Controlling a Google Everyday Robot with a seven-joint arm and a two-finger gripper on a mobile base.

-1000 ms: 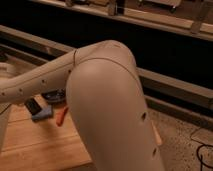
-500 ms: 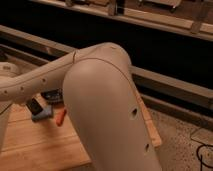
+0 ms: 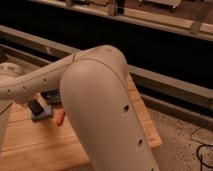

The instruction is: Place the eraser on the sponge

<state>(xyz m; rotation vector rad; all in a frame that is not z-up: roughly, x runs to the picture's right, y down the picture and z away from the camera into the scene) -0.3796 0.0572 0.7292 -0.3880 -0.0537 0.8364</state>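
**Eraser at the sponge, grip mostly hidden**

Arm (image 3: 100,115) fills mid-frame and blocks most of the wooden table (image 3: 40,145). The forearm reaches left with the gripper (image 3: 33,104) tucked under it, right at the sponge (image 3: 45,115), fingers closed. The eraser (image 3: 36,107) is probably the small dark block tilted over the sponge's left edge. The tilt suggests it's pinched, not lying flat — can't confirm. Orange stick (image 3: 60,118) sits just right of the sponge, dark object (image 3: 51,94) close behind — both crowd the drop spot.
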